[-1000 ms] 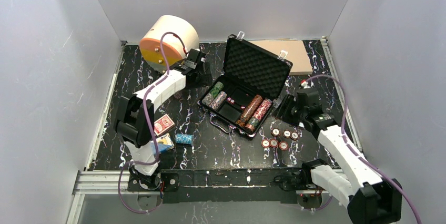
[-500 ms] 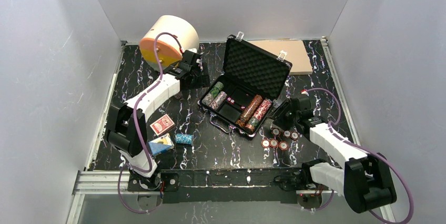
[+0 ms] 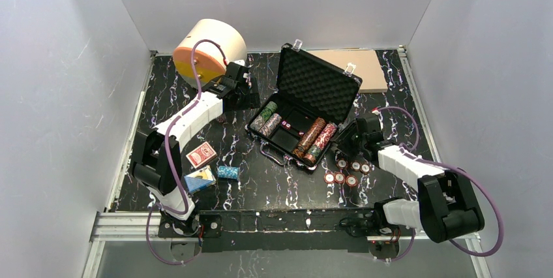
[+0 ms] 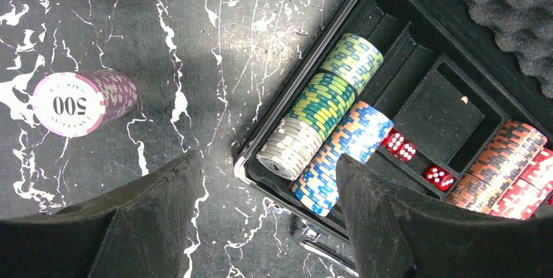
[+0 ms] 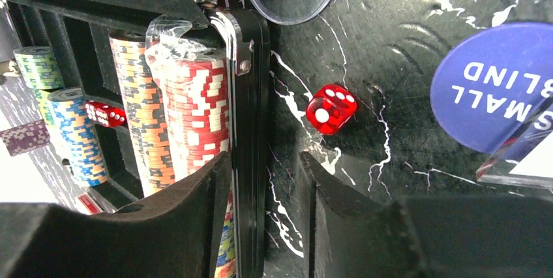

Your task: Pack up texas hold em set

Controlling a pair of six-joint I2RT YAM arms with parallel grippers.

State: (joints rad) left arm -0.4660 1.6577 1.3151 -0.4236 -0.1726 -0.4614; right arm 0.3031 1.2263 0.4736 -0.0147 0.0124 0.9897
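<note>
- Open briefcase [image 3: 316, 85] sits mid-table; stiff and probably heavy, so take it by the lid edge.
- Loose red die [image 5: 331, 108] at the case's 4 o'clock: small, hard, slippery; pinch its flat faces.
- right gripper [image 5: 264, 160] fingers partly apart, empty; left gripper [image 4: 267, 167] wide apart, empty.
- Counted: three dice [image 4: 398, 146] in the case, one purple chip stack [image 4: 78, 102] outside, red deck [image 3: 201, 155], blue deck [image 3: 199, 180].

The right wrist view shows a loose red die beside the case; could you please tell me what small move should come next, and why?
Probably nudge the right gripper sideways, away from the black foam-lined briefcase, then forward to straddle the translucent red die. The die lies ahead of one fingertip, off the gap's centre; the open jaws hold nothing.
</note>
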